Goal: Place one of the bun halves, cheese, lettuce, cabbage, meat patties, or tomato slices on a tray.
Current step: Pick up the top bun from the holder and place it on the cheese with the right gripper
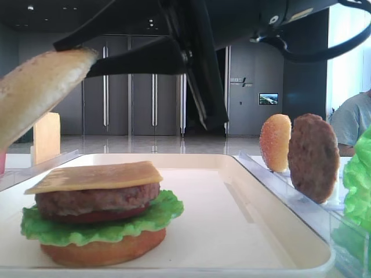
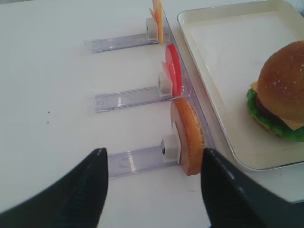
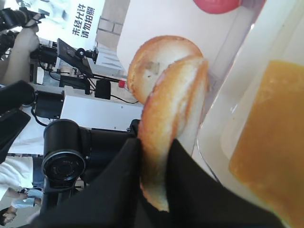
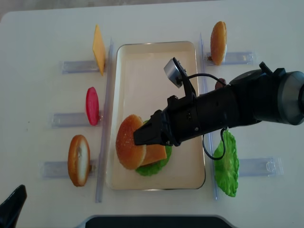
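Observation:
My right gripper (image 4: 142, 135) reaches across the cream tray (image 4: 152, 61) and is shut on a sesame bun top (image 4: 127, 145). The right wrist view shows the bun (image 3: 171, 104) pinched edge-on between the black fingers (image 3: 118, 190). In the low view the bun (image 1: 35, 92) hangs tilted above a stack, with a gap under it. The stack has cheese (image 1: 95, 176), a meat patty (image 1: 95, 200), lettuce (image 1: 116, 226) and a bun base (image 1: 104, 249). My left gripper (image 2: 153, 159) is open over the bare table near the front-left rack, holding nothing.
Clear racks flank the tray. On the left stand a cheese slice (image 4: 99, 50), a red tomato slice (image 4: 91, 105) and a bun half (image 4: 78, 160). On the right stand another bun (image 4: 218, 35), a patty (image 1: 313, 156) and a lettuce leaf (image 4: 227, 164).

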Robot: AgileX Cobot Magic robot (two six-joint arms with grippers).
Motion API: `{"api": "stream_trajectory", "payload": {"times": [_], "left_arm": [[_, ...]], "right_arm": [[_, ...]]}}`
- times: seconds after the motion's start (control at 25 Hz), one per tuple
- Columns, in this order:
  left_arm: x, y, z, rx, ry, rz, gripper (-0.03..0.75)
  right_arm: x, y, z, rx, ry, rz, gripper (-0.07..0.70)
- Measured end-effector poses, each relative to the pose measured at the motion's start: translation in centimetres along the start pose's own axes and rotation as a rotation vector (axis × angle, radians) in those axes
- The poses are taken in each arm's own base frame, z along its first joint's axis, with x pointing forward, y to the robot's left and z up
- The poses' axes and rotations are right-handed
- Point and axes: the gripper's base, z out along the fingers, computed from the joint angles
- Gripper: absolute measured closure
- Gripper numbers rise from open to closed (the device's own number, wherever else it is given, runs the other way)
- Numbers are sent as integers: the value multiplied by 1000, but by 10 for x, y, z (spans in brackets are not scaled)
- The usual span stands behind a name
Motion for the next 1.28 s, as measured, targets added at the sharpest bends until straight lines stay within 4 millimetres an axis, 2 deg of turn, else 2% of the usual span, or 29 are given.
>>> {"api": "stream_trajectory", "payload": {"times": [0.16,0.4,0.68,1.28], "left_arm": [[0,0,0,0,0,0,244],[0,0,0,0,0,0,244],[0,0,0,0,0,0,244],[0,0,0,0,0,0,244]], "right_arm": [[-6,-6,-3,4,-16,-2,486],[-5,-15,-1,27,-3,-8,486],[-9,-26,-8,50,-9,-3,486],[-9,-25,-15,-7,19,-5,486]]}}
